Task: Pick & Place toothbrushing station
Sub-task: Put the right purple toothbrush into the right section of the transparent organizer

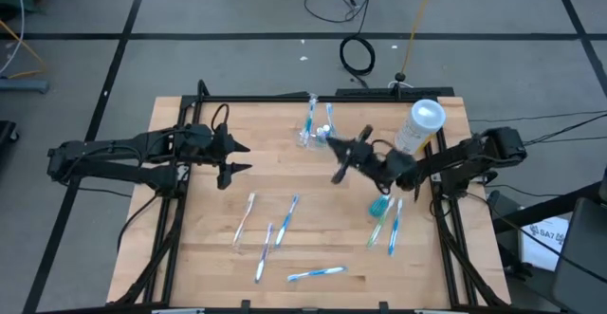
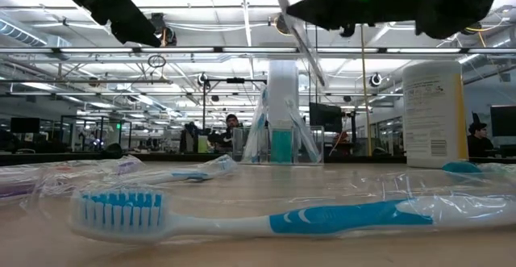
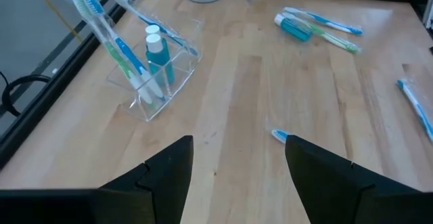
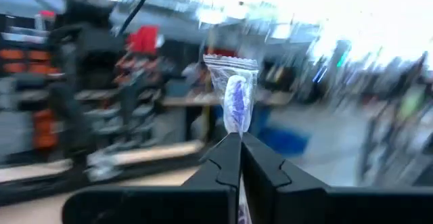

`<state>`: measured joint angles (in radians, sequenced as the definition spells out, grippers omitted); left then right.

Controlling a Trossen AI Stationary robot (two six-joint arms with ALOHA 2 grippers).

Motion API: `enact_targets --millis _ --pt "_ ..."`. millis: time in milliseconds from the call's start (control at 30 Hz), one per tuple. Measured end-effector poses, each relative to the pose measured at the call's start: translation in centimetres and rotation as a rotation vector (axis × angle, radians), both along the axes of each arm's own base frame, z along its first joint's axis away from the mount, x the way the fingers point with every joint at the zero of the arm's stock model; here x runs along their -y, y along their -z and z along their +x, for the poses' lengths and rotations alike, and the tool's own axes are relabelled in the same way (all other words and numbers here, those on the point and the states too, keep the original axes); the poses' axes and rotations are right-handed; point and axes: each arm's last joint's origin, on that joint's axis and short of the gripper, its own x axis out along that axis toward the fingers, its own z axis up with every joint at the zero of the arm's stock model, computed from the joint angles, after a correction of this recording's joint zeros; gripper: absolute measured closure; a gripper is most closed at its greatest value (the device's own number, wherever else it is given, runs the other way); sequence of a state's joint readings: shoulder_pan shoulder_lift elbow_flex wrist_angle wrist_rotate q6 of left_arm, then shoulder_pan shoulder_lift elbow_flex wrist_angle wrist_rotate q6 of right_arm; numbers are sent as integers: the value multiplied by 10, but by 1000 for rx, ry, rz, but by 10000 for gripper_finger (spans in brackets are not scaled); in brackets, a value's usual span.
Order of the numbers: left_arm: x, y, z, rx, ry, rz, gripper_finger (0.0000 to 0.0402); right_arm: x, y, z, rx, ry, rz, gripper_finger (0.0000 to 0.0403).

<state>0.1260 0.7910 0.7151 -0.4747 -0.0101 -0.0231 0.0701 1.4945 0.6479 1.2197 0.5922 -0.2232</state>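
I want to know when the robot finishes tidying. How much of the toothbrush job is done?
Some is done: the clear holder already has toothbrushes and a small blue bottle standing in it. Right now the right gripper, jaws shut, holds a wrapped toothbrush up in the air. The left gripper waits open. Still left: several loose toothbrushes lying on the table.

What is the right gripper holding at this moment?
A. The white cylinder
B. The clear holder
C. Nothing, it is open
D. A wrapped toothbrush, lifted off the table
D: the right gripper is shut on a wrapped toothbrush with a purple head, raised above the table near the clear holder; the left gripper waits open at the left side.
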Motion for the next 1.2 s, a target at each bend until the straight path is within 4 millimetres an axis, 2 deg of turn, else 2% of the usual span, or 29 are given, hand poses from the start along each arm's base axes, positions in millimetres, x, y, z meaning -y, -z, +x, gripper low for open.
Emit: enact_targets --millis 100,200,400,567,700,867,1033,1200 --pt "0 0 0 -2 10 15 163 18 -5 0 38 33 -103 402" --pt "0 0 0 -2 9 16 163 37 0 2 58 17 -98 402" --pt "0 0 0 -2 10 16 163 71 26 8 -7 112 -33 402" --pt "0 0 0 -3 11 17 162 88 50 12 -92 160 -22 402" --pt "0 1 -1 -13 11 16 162 92 63 14 -134 182 -14 402" --pt "0 2 -1 -27 11 14 163 89 69 15 -202 259 -11 403" --pt "0 3 -2 -34 10 11 162 79 67 13 -224 412 2 403" --pt "0 3 -2 -40 8 7 163 66 69 14 -220 468 43 403"
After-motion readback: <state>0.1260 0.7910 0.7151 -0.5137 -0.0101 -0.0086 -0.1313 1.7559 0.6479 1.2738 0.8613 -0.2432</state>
